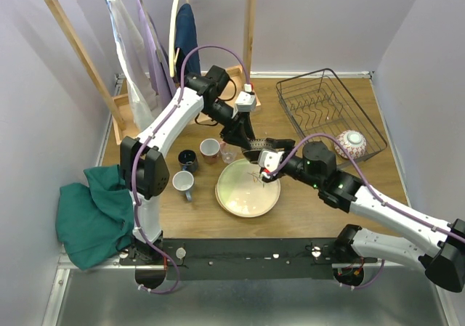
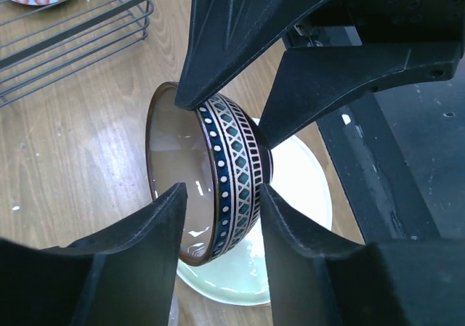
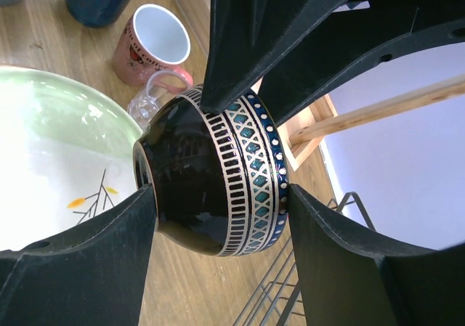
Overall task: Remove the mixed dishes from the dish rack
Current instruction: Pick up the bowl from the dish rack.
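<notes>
Right wrist view: the right gripper (image 3: pixel 216 202) spans the dark bowl (image 3: pixel 189 195) from foot to mouth. Its fingers stand wide and press on both ends, so the bowl hangs on its side above the table with the blue-and-teal lattice band turned up. From 12 o'clock the left gripper (image 3: pixel 251 112) reaches in across that band. This grip probably leaves the rim free for the other arm, as a hand-over needs. The cream plate (image 3: pixel 51 152) with its twig mark lies at 9 o'clock. A pink mug (image 3: pixel 152 46) stands at 11 o'clock and a clear glass (image 3: pixel 149 101) is just beside the bowl.

Left wrist view: the left arm's own fingers, at 6 o'clock, stand half-wide astride the bowl's wall, one inside the mouth and one on the patterned outside. Their pads are not pressing yet.

Top view: both grippers meet over the plate's 12 o'clock edge. The dish rack (image 1: pixel 312 108) sits at the plate's 2 o'clock, with a red-and-white bowl (image 1: pixel 350 143) in its near right corner. The mugs cluster at the plate's 10 o'clock on the left arm's side, which likely explains the pass.

No brand or writing can be read. The mug's dark-red figures are too small to make out.
</notes>
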